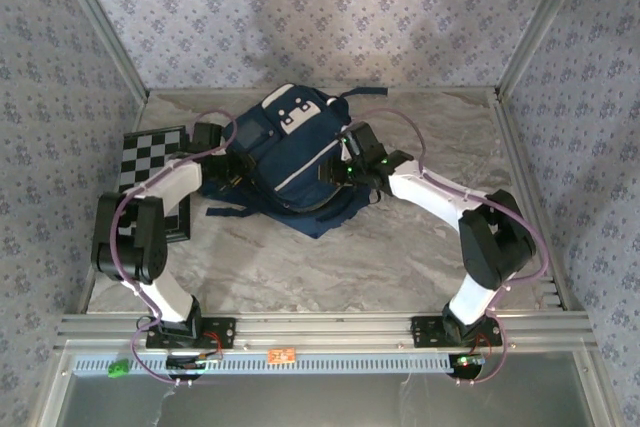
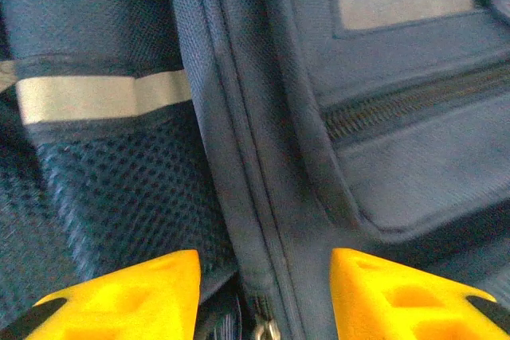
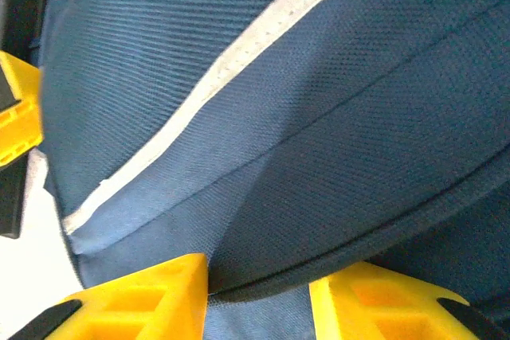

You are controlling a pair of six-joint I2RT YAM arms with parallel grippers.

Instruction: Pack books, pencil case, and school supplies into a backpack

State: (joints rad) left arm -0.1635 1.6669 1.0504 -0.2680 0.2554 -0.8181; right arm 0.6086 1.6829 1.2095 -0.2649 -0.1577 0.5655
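Note:
The navy backpack (image 1: pixel 290 152) lies in the middle of the table, with an arm at each flank. My left gripper (image 1: pixel 222 159) is at its left side. In the left wrist view that gripper (image 2: pixel 264 264) stands open astride the backpack's zip seam (image 2: pixel 255 197), and a metal zip pull (image 2: pixel 267 330) shows low between the fingers. My right gripper (image 1: pixel 347 169) is at the bag's right side. Up close this gripper (image 3: pixel 259 272) is open, and a dark fold of backpack fabric (image 3: pixel 335 197) bulges between its fingers and touches the left one. The books, pencil case and school supplies are hidden.
A black-and-white checkered board (image 1: pixel 150 155) lies at the left, partly under my left arm. Dark straps (image 1: pixel 235 210) trail from the bag toward the right at its back and toward the left at its front. Metal frame posts and patterned walls ring the table.

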